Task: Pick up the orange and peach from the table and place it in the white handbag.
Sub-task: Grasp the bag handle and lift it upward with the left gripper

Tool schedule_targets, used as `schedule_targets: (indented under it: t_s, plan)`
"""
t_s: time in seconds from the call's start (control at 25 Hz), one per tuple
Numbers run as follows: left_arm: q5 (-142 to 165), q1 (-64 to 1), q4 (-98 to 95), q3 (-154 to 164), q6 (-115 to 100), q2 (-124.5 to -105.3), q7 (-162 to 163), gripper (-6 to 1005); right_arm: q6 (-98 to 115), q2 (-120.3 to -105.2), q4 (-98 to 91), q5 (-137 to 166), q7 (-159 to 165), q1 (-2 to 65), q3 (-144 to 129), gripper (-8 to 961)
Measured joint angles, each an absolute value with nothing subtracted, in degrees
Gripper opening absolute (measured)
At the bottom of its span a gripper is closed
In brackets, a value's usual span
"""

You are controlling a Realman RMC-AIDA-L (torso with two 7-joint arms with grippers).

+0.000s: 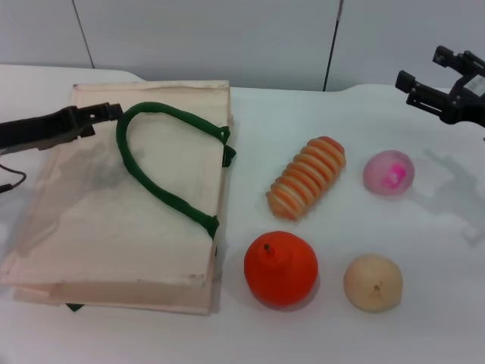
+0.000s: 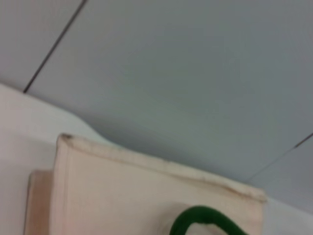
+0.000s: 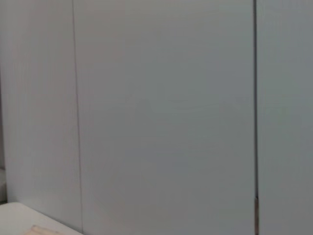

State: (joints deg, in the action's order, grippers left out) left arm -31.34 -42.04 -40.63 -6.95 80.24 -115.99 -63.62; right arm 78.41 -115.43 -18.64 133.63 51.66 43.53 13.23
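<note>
- The white handbag [image 1: 114, 220] is lying flat across the left half of the head view, its green handle [image 1: 163, 163] arching over the top panel; its mouth does not look open, though that is hard to judge.
- The orange [image 1: 280, 268] is sitting at lower centre, just right of the bag's near corner, and the peach [image 1: 388, 172] is resting at centre right, well apart from it.
- A ribbed orange-and-cream piece [image 1: 307, 177] is lying between the two, and a beige fruit [image 1: 372, 282] is sitting near the orange at lower right.
- The left gripper [image 1: 106, 112] is reaching in from the left edge over the bag's far corner, holding nothing; its fingers are parted.
- The right gripper [image 1: 424, 83] is hovering at upper right, beyond the peach, its fingers spread and empty.
- Likely risks: both fruits are round and could roll away if nudged off-centre; the beige fruit could be mistaken for the peach; a fruit dropped onto the flat bag may roll off rather than go in.
</note>
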Motion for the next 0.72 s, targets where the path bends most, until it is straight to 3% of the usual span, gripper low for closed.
schedule_targets:
  t_s: [0.16, 0.44, 0.72]
  plan:
    - [-26.6, -43.7, -42.1, -6.9, 81.3, -115.31, -58.6, 870, 76.5, -115.47, -18.2, 133.6, 51.6, 43.7, 13.2, 876]
    - [-23.7, -43.8, -42.7, -1.8, 84.6, -112.32, -49.9, 867, 75.3, -115.58, -18.2, 133.6, 51.6, 43.4, 13.5, 874]
    - [-23.8, -44.3, -42.4, 4.7, 84.0, -111.34, -45.2, 865, 72.6, -115.62, -17.3, 133.6, 51.5, 43.7, 13.7, 872]
